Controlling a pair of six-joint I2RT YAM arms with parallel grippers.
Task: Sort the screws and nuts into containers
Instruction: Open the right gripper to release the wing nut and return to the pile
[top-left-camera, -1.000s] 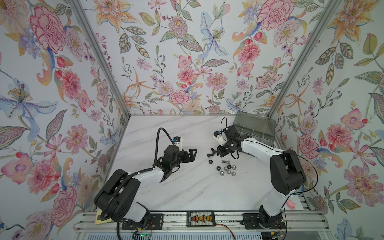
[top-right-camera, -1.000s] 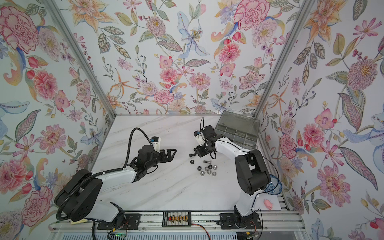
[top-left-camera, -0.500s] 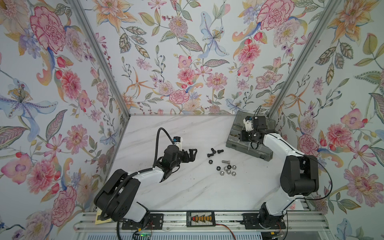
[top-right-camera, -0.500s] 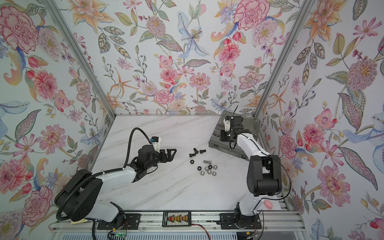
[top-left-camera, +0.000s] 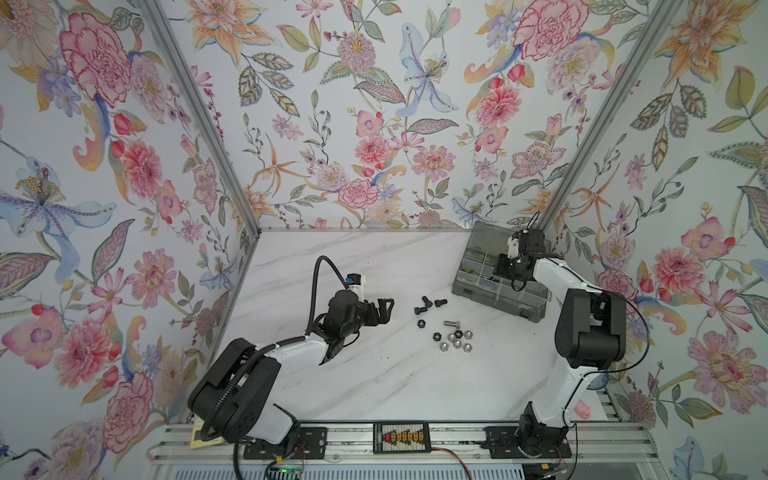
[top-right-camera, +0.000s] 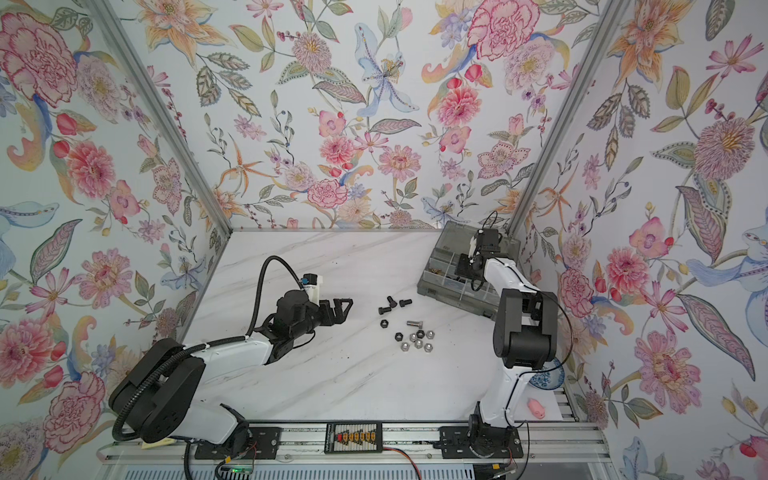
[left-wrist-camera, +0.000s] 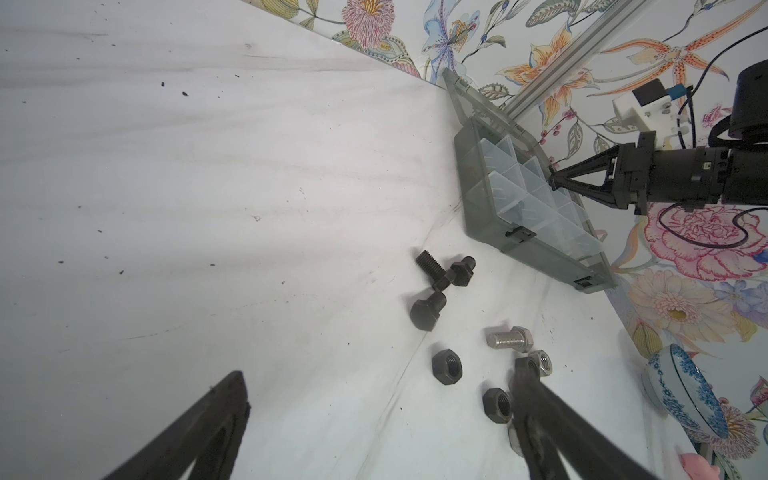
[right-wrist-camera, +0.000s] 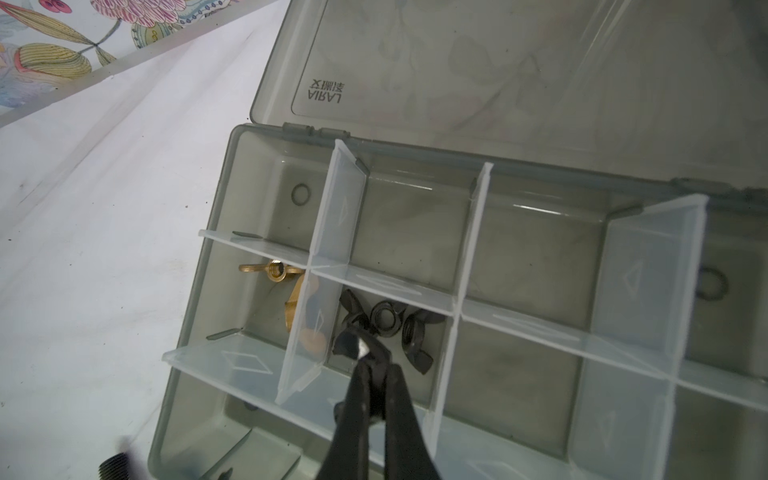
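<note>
A robot test cell in a lab, dressed up as a home corner.

Floral wallpaper panels (top-left-camera: 374, 124) joined by bare aluminium struts (top-left-camera: 199, 116) box in a marble-look table (top-left-camera: 374, 374) on three sides. Along the table's near edge, two arms are bolted to a metal rail (top-left-camera: 457, 440) beside an exposed electronics board (top-left-camera: 400, 437) with loose wiring, as on an experimental rig.

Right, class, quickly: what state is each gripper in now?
Left gripper: open, empty.
Right gripper: shut above the organiser box; cannot tell if holding anything.
</note>
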